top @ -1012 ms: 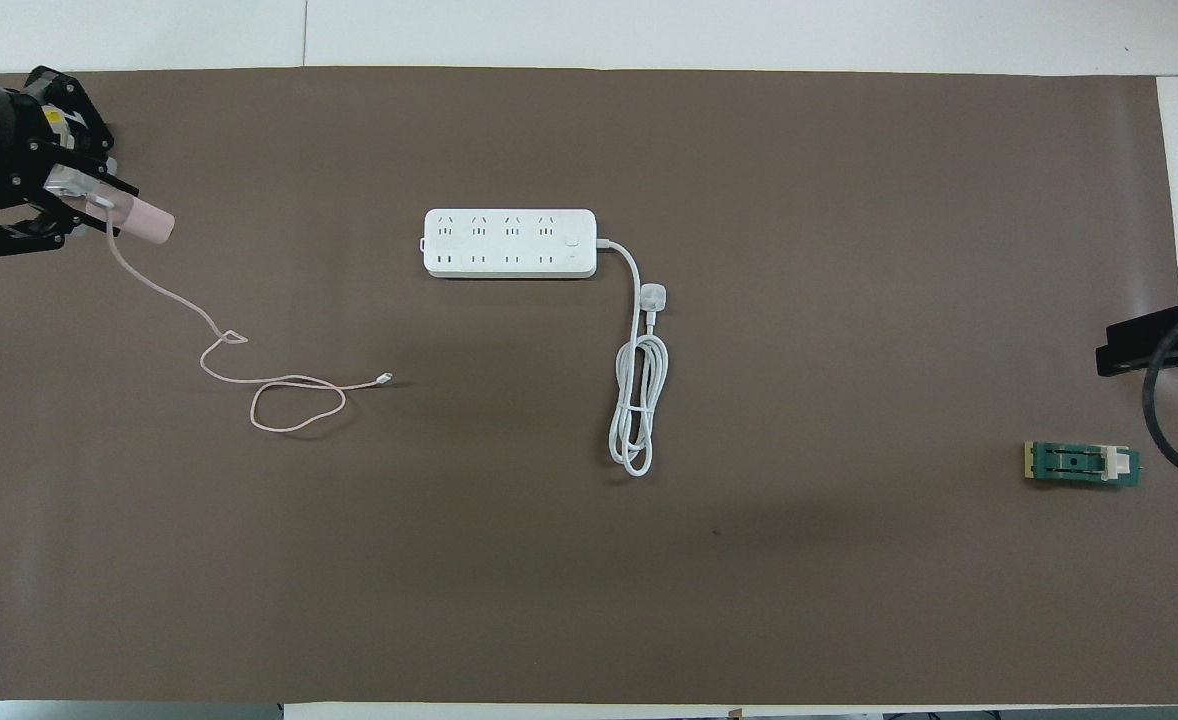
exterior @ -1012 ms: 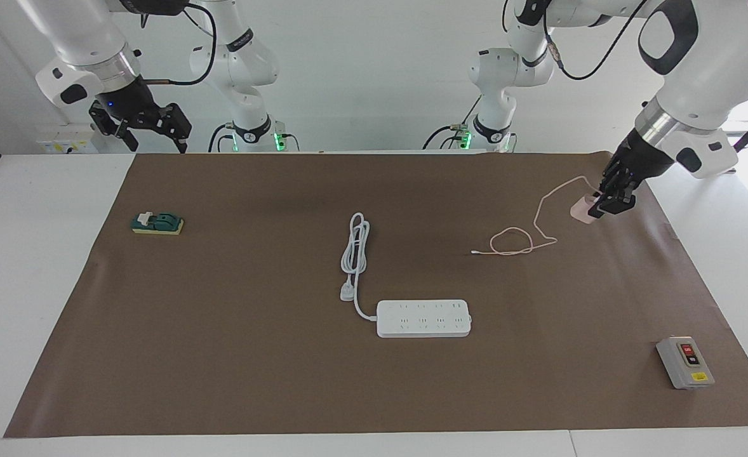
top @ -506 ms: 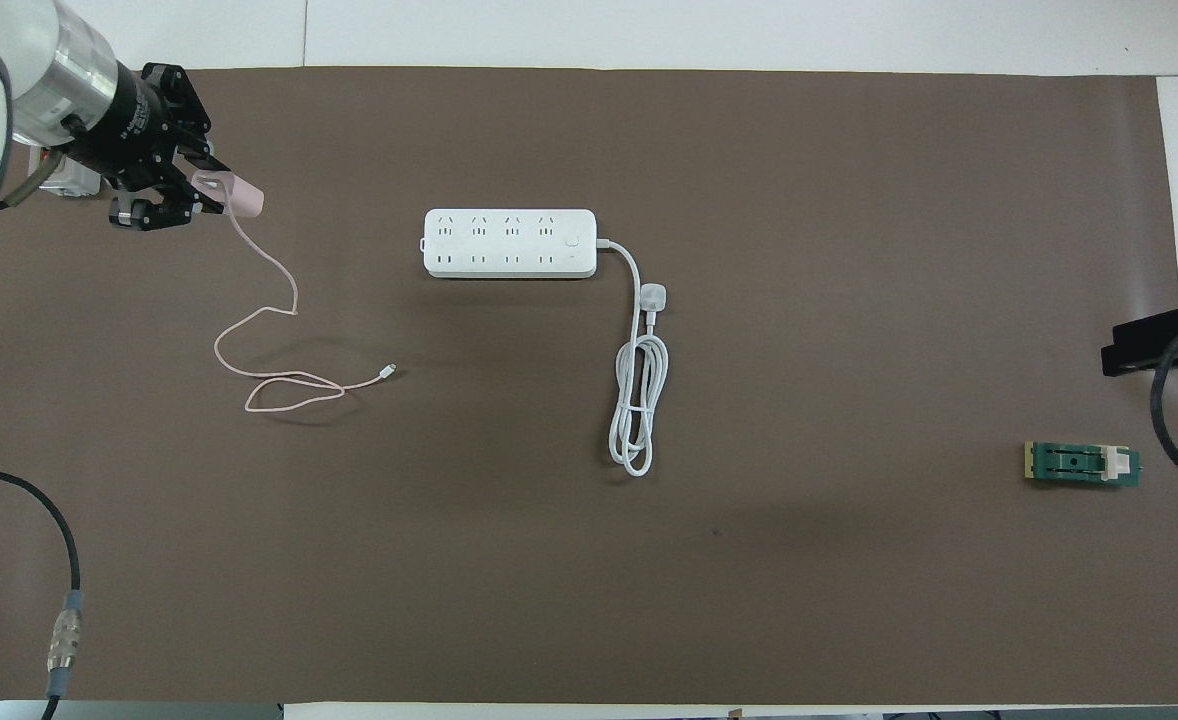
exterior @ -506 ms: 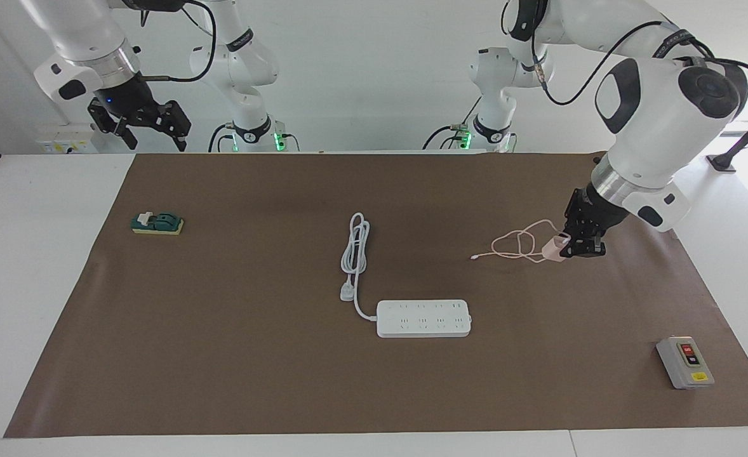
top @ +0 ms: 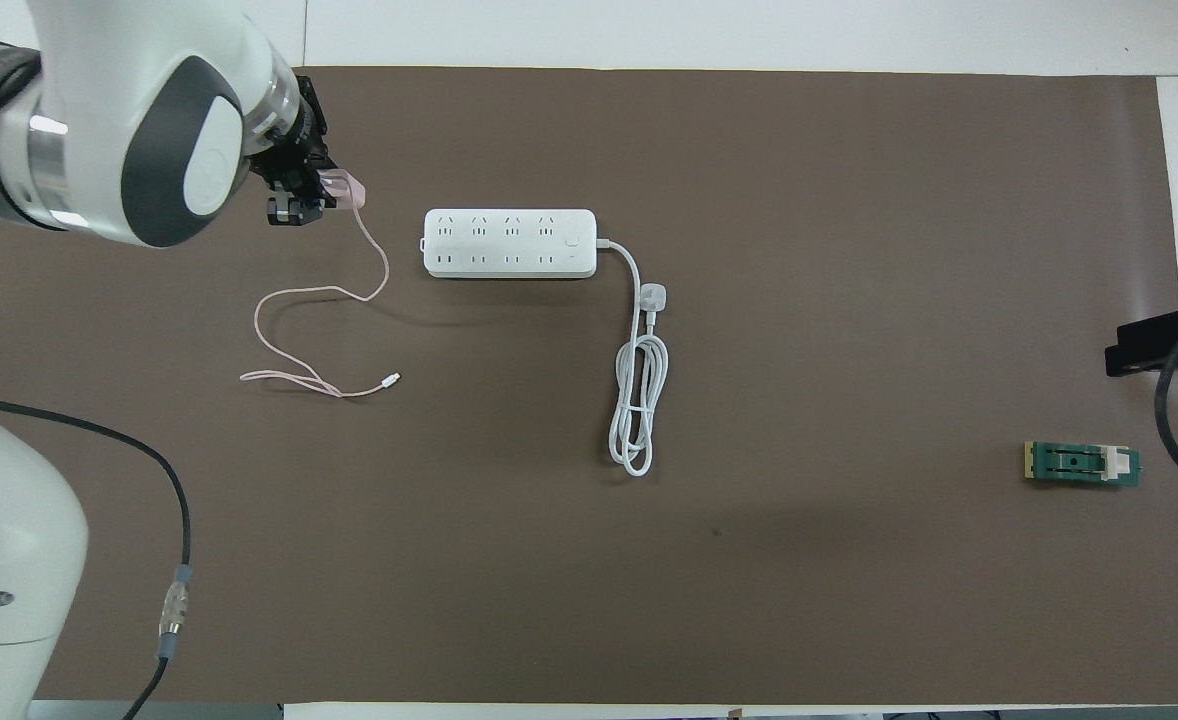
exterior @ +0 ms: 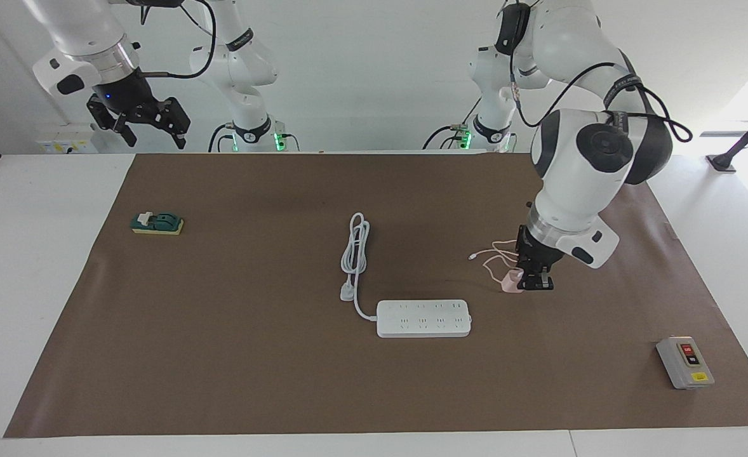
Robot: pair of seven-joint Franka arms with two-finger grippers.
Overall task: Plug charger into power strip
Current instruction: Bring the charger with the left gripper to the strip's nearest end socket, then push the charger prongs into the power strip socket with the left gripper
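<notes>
Since a second ago the charger [exterior: 512,280] has been carried by the left gripper [exterior: 530,283] from near the mat's edge at the left arm's end to a spot over the mat just beside the power strip [exterior: 423,318], toward the left arm's end of it. Its thin pink cable [top: 321,330] has been dragged along and now lies in a tighter loop on the mat, trailing toward the robots from the charger. The power strip, its coiled white cord [exterior: 355,251] and the right gripper [exterior: 152,124] are seen where they were.

A brown mat [exterior: 272,381] is spread over a white table [exterior: 31,266], with a plain white wall at the robots' end. Taken across the facing view, a green block [exterior: 157,223] is seen near the mat's edge at the right arm's end; the white cord and power strip are placed about the mat's middle; the charger follows; a grey box [exterior: 684,362] with red and black buttons is set near the mat's corner at the left arm's end, farthest from the robots.

The left arm is bent steeply downward, its fingers clamped on the charger. The right arm is held waiting, raised above the table at its own end, its fingers spread apart.
</notes>
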